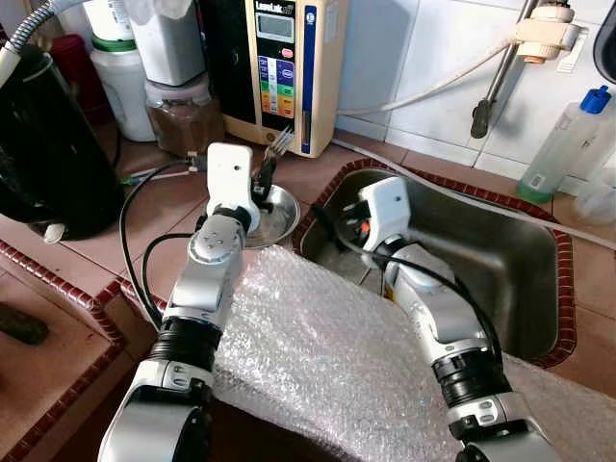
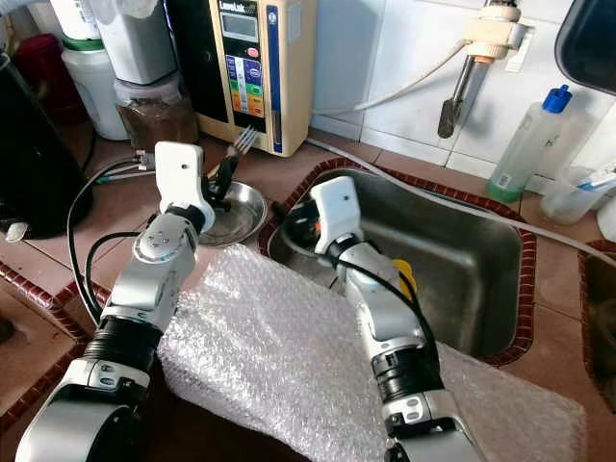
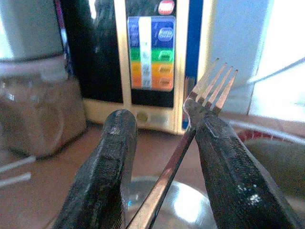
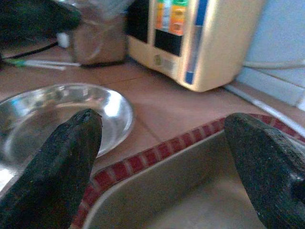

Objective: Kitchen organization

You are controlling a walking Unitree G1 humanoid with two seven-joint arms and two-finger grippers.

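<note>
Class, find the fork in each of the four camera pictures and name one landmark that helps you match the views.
Left eye view: the fork stands tines up in the left gripper, over the steel bowl.
Right eye view: the fork is upper left of centre, same pose.
Left wrist view: the fork lies against one finger.
Right wrist view: not in it.
Shared landmark: the cream water machine.
</note>
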